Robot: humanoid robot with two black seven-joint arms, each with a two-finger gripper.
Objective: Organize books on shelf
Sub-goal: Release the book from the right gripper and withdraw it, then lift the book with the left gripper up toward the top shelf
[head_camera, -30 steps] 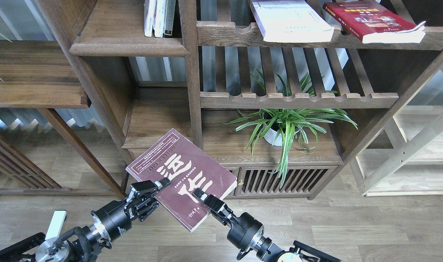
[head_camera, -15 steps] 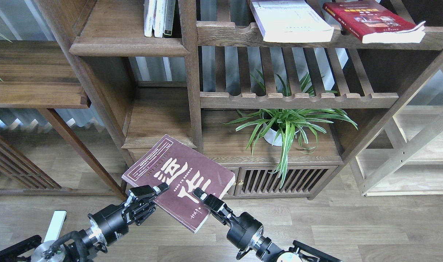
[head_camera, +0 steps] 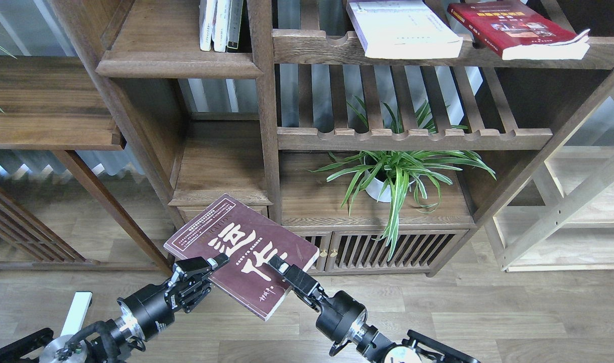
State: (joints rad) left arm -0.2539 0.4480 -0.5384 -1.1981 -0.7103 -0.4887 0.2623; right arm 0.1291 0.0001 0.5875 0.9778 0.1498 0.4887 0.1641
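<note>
Wooden flooring lies below a tall bookcase (head_camera: 266,126). One maroon book (head_camera: 241,254) marked "OPERATION" is held cover-up, its long axis running from near right to far left, pinched by the left gripper (head_camera: 213,264). Two more books, white book (head_camera: 403,27) and red book (head_camera: 516,27), lie flat on the slatted rack (head_camera: 438,50).

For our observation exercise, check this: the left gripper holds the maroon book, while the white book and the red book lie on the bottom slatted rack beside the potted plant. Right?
Not quite. The head view shows the white book and red book on the top slatted rack, above the potted plant. The left gripper does hold the maroon book.
</note>
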